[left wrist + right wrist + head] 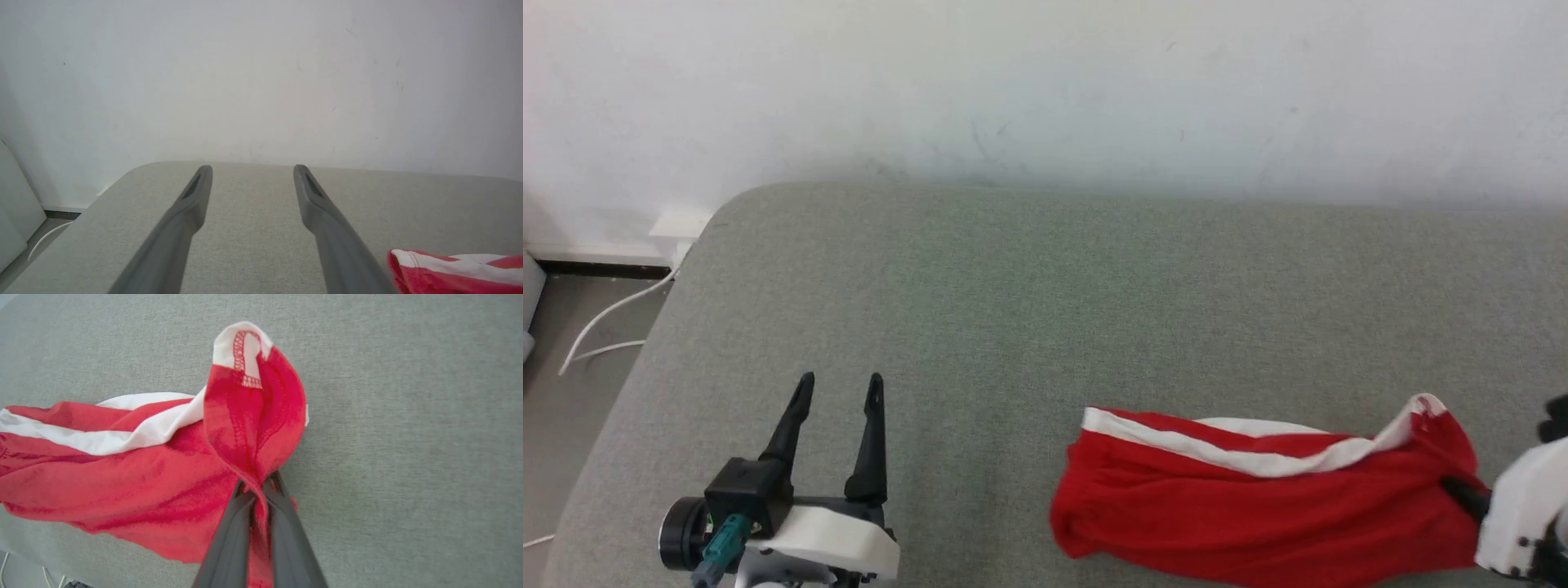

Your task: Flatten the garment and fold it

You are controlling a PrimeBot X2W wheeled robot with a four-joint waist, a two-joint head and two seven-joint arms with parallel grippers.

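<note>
Grey padding [1013, 286] bears the garment [122, 477], pinched by right fingers [229, 543]; left fingers [179, 224] spread.

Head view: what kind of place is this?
Probably a plain indoor room, perhaps a home or lab: a grey cushioned pad, like a mattress, against a white wall, with white cables on the floor.

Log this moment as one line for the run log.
right gripper: shut on garment edge | left gripper: open, empty | garment: bunched on grey surface, not yet flat or folded
</note>
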